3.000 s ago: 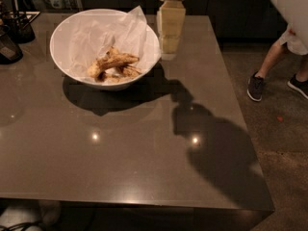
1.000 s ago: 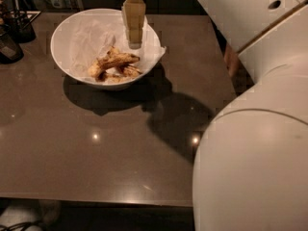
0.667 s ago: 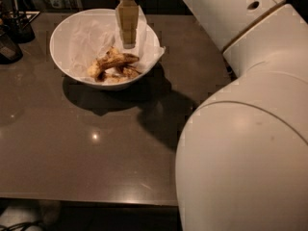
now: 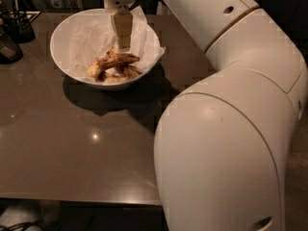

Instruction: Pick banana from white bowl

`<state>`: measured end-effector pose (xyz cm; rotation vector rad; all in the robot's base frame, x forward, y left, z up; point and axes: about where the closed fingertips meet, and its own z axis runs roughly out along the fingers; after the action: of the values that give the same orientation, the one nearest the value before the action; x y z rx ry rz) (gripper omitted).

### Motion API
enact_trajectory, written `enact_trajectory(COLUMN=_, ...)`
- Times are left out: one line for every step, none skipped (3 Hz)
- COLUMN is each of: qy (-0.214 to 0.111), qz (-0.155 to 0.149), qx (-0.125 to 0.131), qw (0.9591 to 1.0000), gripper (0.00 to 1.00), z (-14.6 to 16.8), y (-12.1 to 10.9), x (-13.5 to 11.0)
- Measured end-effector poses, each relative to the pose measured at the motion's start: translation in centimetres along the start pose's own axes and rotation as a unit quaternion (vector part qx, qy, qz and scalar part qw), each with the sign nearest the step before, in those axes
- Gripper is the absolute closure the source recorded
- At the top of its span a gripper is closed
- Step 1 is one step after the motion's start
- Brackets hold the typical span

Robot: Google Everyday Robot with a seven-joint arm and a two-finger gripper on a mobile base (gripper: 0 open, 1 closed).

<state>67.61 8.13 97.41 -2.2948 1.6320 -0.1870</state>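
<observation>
Nearest the camera, the robot's white arm (image 4: pixel 226 143) fills the right half of the view, its large rounded segments rising from the bottom edge and reaching up and left towards the far side of the table.

The table (image 4: pixel 72 148) is a dark grey-brown surface with a light sheen; its near edge runs across the lower left.

The white bowl (image 4: pixel 60 57) stands on the far left part of the table and casts a dark shadow towards the camera. It is lined with crumpled white paper (image 4: pixel 86 37), a corner of which sticks out over the right rim.

The banana (image 4: pixel 118 60), brown-speckled and curved, lies at the bottom of the bowl, on the paper, towards the right of centre. Smaller brown-yellow pieces (image 4: pixel 96 71) lie beside it on the left and in front.

The gripper (image 4: pixel 123 46) hangs vertically above the bowl, its tan tip above the banana; how near it is cannot be judged, and contact cannot be confirmed or ruled out. Whether the gripper is open or closed cannot be determined from this angle.

Furthest back, at the left edge, two dark containers (image 4: pixel 9 49) stand on the table, apart from the bowl.
</observation>
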Motion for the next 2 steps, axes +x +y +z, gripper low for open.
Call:
enact_trajectory(qy=-0.003, qz=-0.006, qx=-0.017, qw=0.9998, gripper=0.22, z=1.6, y=0.0, x=-0.2)
enact_trajectory(qy=-0.006, qz=-0.012, qx=-0.033, qw=0.9994, gripper=0.23, z=3.2, y=0.1, x=-0.6)
